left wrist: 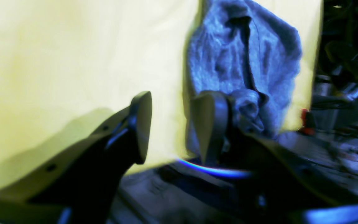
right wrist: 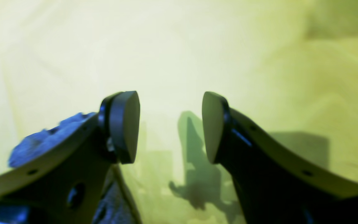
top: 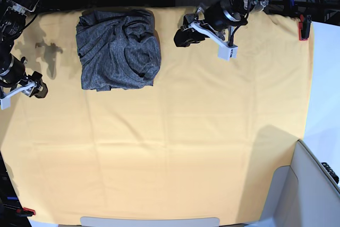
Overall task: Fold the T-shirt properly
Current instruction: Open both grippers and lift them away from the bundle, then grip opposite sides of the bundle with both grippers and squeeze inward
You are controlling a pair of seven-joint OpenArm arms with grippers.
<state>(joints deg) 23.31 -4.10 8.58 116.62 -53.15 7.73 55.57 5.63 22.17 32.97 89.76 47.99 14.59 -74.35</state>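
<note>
one folded t-shirt [top: 118, 50], two open tools, one yellow cloth [top: 175, 147]

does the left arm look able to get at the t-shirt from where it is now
Probably yes. The left gripper hovers over the yellow cloth just beside the T-shirt, jaws open, with only bare cloth between them and nothing blocking.

Surface [top: 175, 195]: flat, covered edge to edge by a plain yellow cloth [top: 212, 131], lightly creased.

Lying on the cloth: one T-shirt [top: 118, 50], heathered charcoal-grey knit, bunched into a rough, rumpled rectangle near the far edge, toward the base view's left. Folds uneven, top layers wrinkled.

Fastenings: a red clamp [top: 303, 27] at the far corner and another red clamp [top: 27, 212] at the near corner.
</note>
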